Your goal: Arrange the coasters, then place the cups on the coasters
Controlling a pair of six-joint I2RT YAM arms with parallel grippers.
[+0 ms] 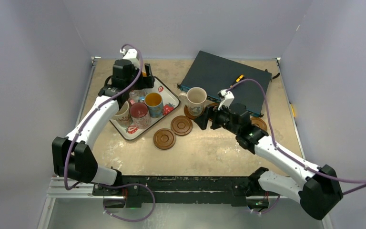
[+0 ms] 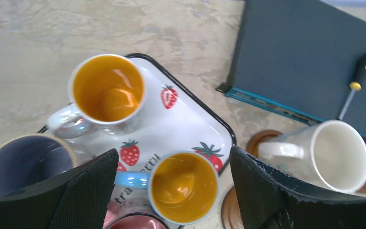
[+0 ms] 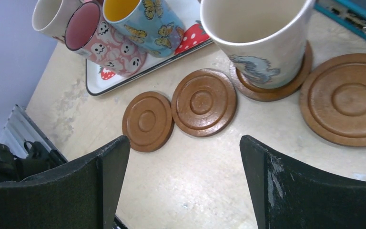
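Observation:
A white strawberry-print tray holds several cups: a blue one with an orange inside, a pale one with an orange inside, a purple-lined one and a pink one. My left gripper hangs open above the tray, and the blue cup shows between its fingers, untouched. A cream cup stands on a coaster. Two bare coasters lie touching beside the tray, and a third lies to the right. My right gripper is open and empty, just near of the cream cup.
A dark flat box lies at the back right, with a yellow-and-black screwdriver on it. The right arm covers part of the rightmost coaster in the top view. Grey walls close in the table.

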